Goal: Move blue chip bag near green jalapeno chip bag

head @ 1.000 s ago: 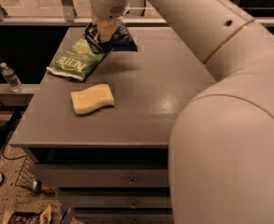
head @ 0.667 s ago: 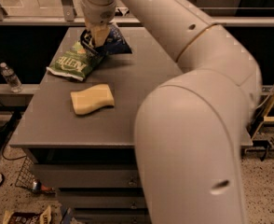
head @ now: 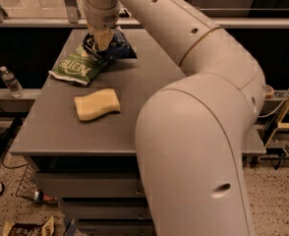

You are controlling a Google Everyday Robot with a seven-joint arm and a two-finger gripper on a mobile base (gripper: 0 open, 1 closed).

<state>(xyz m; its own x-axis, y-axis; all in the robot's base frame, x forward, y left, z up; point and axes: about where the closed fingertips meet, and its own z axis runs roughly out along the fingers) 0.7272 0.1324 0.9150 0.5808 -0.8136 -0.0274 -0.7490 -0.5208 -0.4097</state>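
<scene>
Most of the job looks done: the blue bag (head: pixel 120 47) is still up at the hand, just over the back of the table (head: pixel 56 132), its edge touching or overlapping the upper corner of the green bag (head: pixel 75 69), so the two already are side by side. What seems left is only for the hand (head: pixel 102 39) to be free of the bag and lift clear. The hand comes straight down onto the blue bag's left part, pressed against it. Whether it grips the bag or is loose I cannot tell. A yellow sponge (head: pixel 97 103) lies nearer the front, apart from both bags.
</scene>
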